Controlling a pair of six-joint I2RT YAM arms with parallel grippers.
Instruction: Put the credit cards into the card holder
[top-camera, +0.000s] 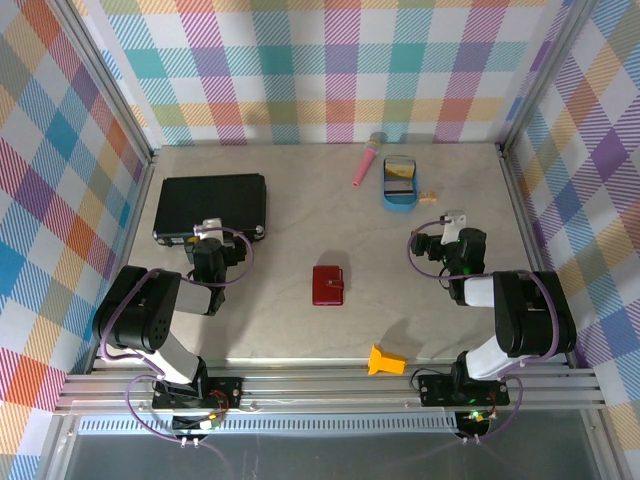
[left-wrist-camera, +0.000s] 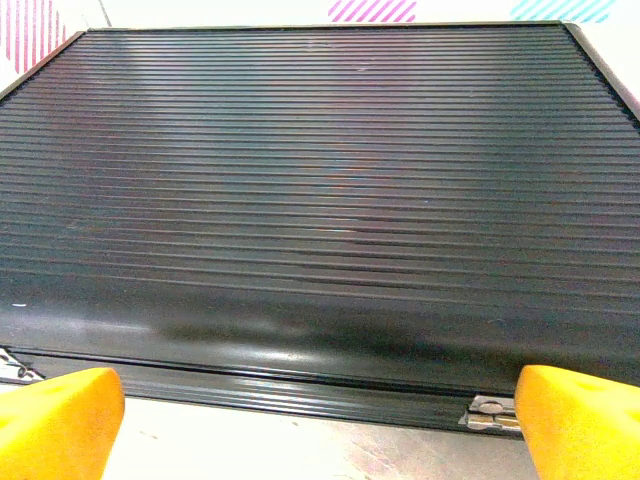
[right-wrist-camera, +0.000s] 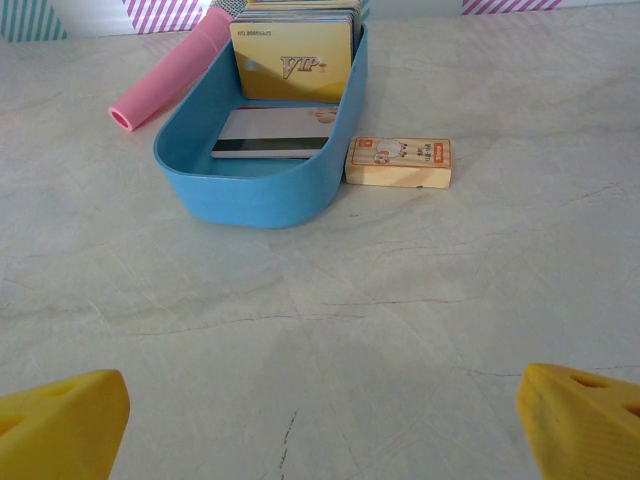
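The left gripper (left-wrist-camera: 320, 425) is held low, spread wide and empty, a black case (left-wrist-camera: 320, 180) just ahead. The card holder (top-camera: 328, 285) lies between both grippers. The right gripper (right-wrist-camera: 320, 425) is likewise spread and empty; credit cards (right-wrist-camera: 295, 62) are stacked ahead in a blue tray (right-wrist-camera: 250, 205). The pale table (right-wrist-camera: 430, 300) is enclosed by checked walls (top-camera: 320, 60).

left claw (left-wrist-camera: 320, 428) stands wide open before the ribbed black case (left-wrist-camera: 320, 180).

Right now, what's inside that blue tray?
The blue tray holds a gold VIP card fronting a stack of cards, and a striped card lying flat. The stack's other faces are covered.
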